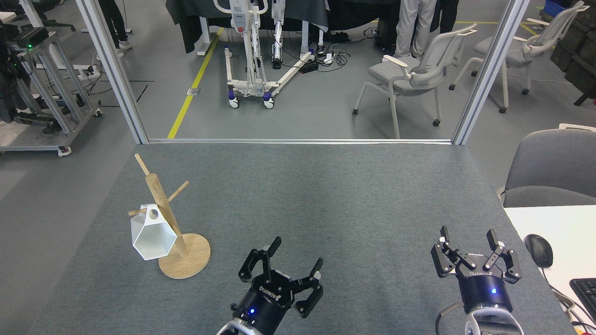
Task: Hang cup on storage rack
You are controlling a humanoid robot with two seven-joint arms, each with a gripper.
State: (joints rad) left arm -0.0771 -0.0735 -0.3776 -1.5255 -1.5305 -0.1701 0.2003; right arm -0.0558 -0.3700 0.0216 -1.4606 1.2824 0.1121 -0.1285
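Note:
The white faceted cup (152, 235) hangs by its handle hole on a left-pointing peg of the wooden storage rack (164, 214), which stands on its round base at the table's left side. My left gripper (296, 255) is open and empty near the table's front middle, well to the right of the rack. At the front right, my right gripper (468, 234) is open too, with nothing between its fingers.
The grey carpeted table (326, 195) ends at a metal frame (298, 140) at the back. A white desk with a mouse (538, 250) and a keyboard (585, 291) adjoins at the right. Office chairs (412, 74) and a wheeled stand (251, 51) are on the floor beyond.

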